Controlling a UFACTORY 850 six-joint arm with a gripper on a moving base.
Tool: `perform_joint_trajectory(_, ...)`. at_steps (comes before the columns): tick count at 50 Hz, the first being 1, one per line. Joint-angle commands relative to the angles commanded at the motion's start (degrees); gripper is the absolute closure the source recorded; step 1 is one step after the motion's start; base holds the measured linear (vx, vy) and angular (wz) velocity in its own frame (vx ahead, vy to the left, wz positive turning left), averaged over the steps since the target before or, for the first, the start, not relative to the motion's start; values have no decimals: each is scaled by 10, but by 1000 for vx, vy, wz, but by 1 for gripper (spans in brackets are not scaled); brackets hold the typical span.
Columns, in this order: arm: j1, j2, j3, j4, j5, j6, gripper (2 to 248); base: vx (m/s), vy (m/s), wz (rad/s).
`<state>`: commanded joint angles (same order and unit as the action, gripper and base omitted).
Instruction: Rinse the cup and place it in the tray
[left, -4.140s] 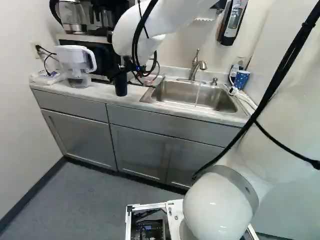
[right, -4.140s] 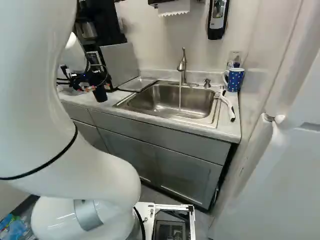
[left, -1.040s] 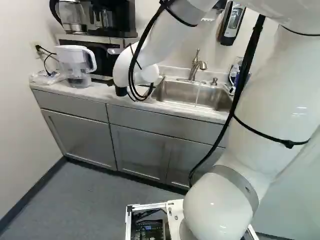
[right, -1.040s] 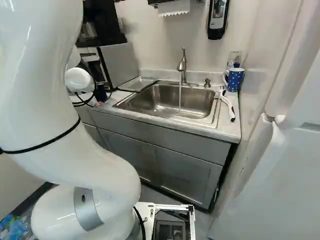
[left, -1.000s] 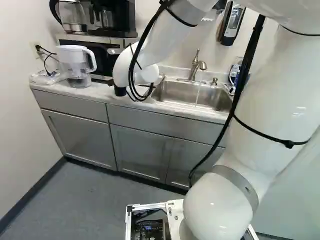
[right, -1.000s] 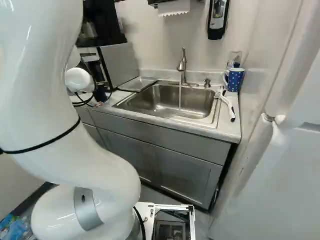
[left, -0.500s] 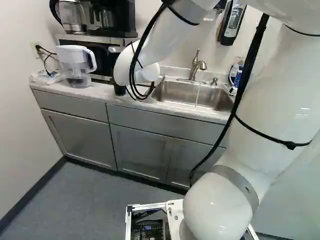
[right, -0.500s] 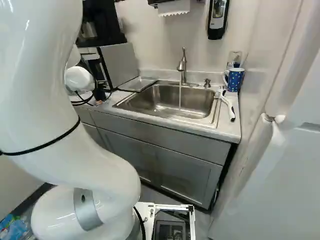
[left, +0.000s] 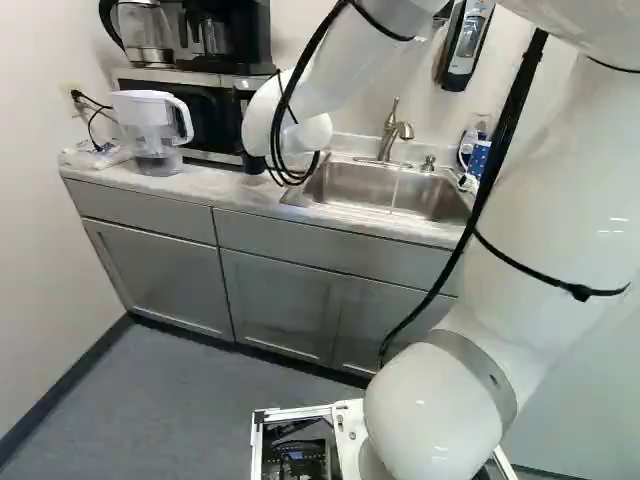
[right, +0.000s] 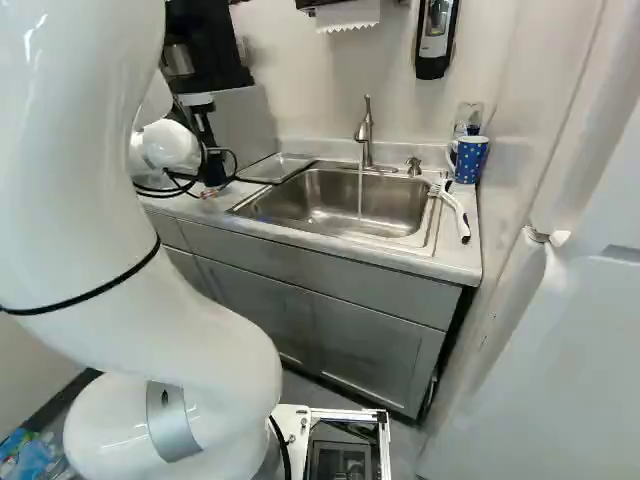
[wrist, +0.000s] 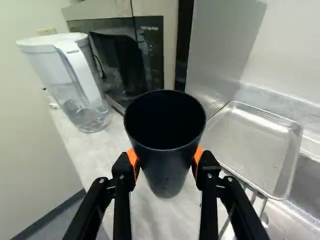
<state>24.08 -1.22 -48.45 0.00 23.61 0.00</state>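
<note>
My gripper (right: 207, 138) stands over the counter left of the sink in the right base view. The dark cup (right: 214, 172) is below it, partly behind cables; its lower part (left: 253, 164) also shows beside the arm in the left base view. In the wrist view the gripper (wrist: 165, 161) is shut on the cup (wrist: 167, 167), orange pads pressing both sides, open mouth facing the camera. Whether its base touches the counter I cannot tell. The metal tray (wrist: 250, 147) lies beside the cup, against the sink's edge, with nothing on it.
Water runs from the faucet (right: 365, 135) into the sink (right: 330, 205). A microwave (wrist: 135, 55) and a water pitcher (wrist: 75, 80) stand behind and beside the cup. A blue dotted mug (right: 468, 160) and a white brush (right: 456, 215) are right of the sink.
The arm's forearm and wrist have swung toward the sink, and the cup has moved with them, rightward in the left base view. The gripper has come into sight in the right base view.
</note>
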Motion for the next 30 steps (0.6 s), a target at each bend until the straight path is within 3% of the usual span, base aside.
perform_joint_trajectory(30,-54,8,-25,0,0,0,128,0,0,0)
